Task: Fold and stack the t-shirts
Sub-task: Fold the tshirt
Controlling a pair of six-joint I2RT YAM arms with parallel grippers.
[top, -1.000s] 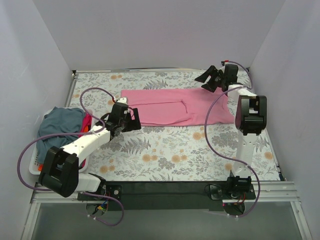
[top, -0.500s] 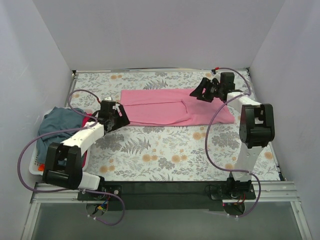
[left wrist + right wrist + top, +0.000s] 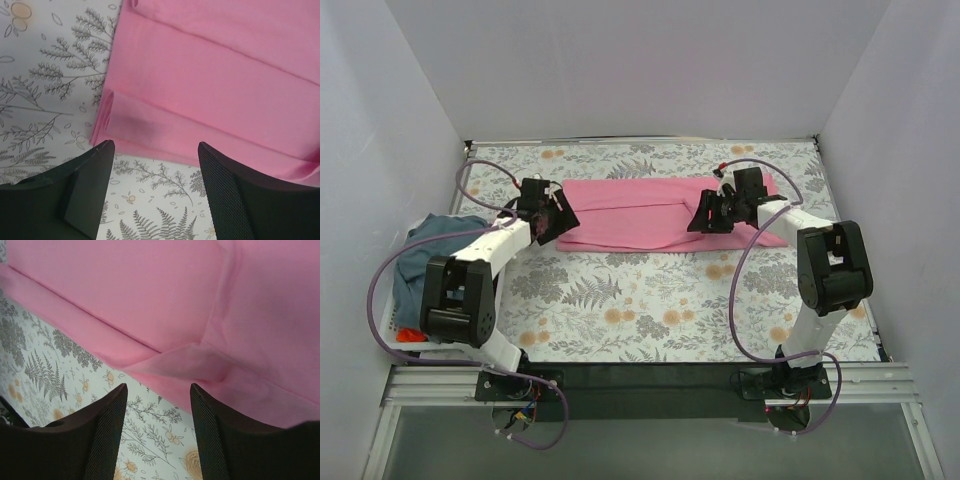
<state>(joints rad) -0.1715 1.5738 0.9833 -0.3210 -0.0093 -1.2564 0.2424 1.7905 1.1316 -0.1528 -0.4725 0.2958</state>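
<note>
- White plastic laundry basket (image 3: 388, 318) sits at the table's left edge; a crumpled slate blue-grey t-shirt (image 3: 428, 255) is heaped in it.
- A bit of red (image 3: 410, 335) shows at the basket's near end; too small to tell what it is.
- Left gripper (image 3: 555, 215) is over the left end of the bright pink t-shirt (image 3: 640, 210). In the wrist view its fingers (image 3: 90, 185) are spread apart with nothing between them, and the gripper (image 3: 155, 146) sits above the shirt's near-left corner.
- Whether the fingers touch the cloth: cannot tell.
- Pink t-shirt (image 3: 210, 75) lies flat on the floral-patterned tablecloth (image 3: 640, 300), at the far middle of the table. It is folded lengthwise into a long band, with layered edges showing at its left end.
- Right gripper (image 3: 705, 218) is over the right part of the pink t-shirt, at its near edge. Its jaws are also released, holding nothing (image 3: 157, 387).
- Below it, a crease and a folded flap of pink cloth (image 3: 125, 290) meet the tablecloth.
</note>
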